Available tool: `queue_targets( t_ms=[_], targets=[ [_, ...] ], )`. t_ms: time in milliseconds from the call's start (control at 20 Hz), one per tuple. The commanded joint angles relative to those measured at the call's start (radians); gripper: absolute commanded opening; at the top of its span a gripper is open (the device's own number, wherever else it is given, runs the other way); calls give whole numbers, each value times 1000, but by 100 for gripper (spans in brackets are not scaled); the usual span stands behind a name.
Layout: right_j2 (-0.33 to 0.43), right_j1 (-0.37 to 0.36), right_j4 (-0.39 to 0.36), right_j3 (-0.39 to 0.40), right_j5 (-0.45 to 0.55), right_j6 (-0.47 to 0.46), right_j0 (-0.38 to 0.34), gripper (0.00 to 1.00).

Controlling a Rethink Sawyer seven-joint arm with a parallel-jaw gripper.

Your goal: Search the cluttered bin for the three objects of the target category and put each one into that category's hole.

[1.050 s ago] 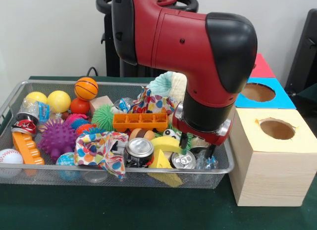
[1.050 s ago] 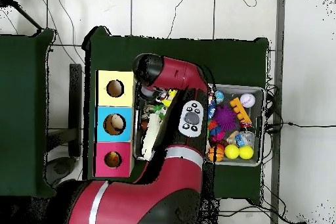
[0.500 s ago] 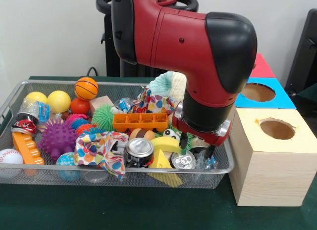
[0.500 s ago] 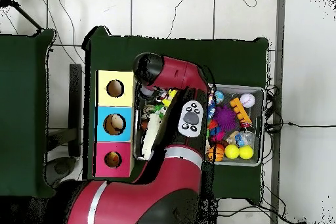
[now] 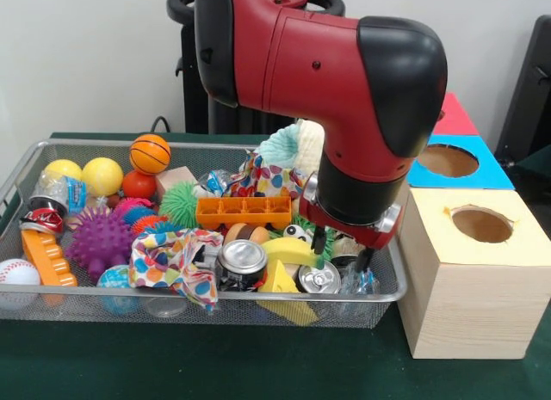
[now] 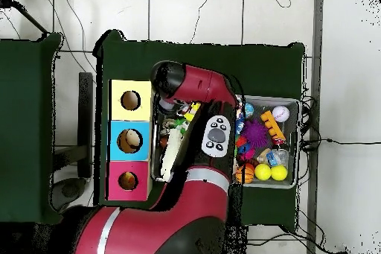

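The two dark fingers (image 5: 319, 240) of the gripper (image 5: 342, 250) stand apart, open, with nothing held between them; their tips hang just above a silver can (image 5: 320, 278) lying end-on at the near right corner of the wire mesh bin (image 5: 172, 307). A second silver can (image 5: 242, 261) lies to the left of the first, its plain end facing up, and a crushed red can (image 5: 40, 218) sits near the bin's left wall (which category is the target cannot be told from the views). Between the two silver cans rests a yellow foam wedge (image 5: 287, 280). A spotted cloth (image 5: 172, 258) drapes beside the second can, with an orange block tray (image 5: 244, 212) behind it. Further left lie a purple spiky ball (image 5: 99, 242), a baseball (image 5: 18, 273), two yellow balls (image 5: 102, 175) and a small basketball (image 5: 150, 153). To the right of the bin stands a row of three boxes, each with a round hole on top: a wooden box (image 5: 475, 280) nearest, then a blue box (image 5: 456, 164), then a red box (image 5: 454, 116). In the overhead view, the red arm (image 6: 201, 87) crosses the middle of the bin.
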Motion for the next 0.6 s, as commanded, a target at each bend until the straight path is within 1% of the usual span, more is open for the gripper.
queue_targets(
  t_ms=[50,200,500,600],
  targets=[
    [24,-57,19,139,-21,239,9,100],
    [25,-56,19,144,-25,243,11,100],
    [22,-81,20,177,-24,247,18,100],
    [25,-67,17,171,-42,239,11,100]
  ],
)
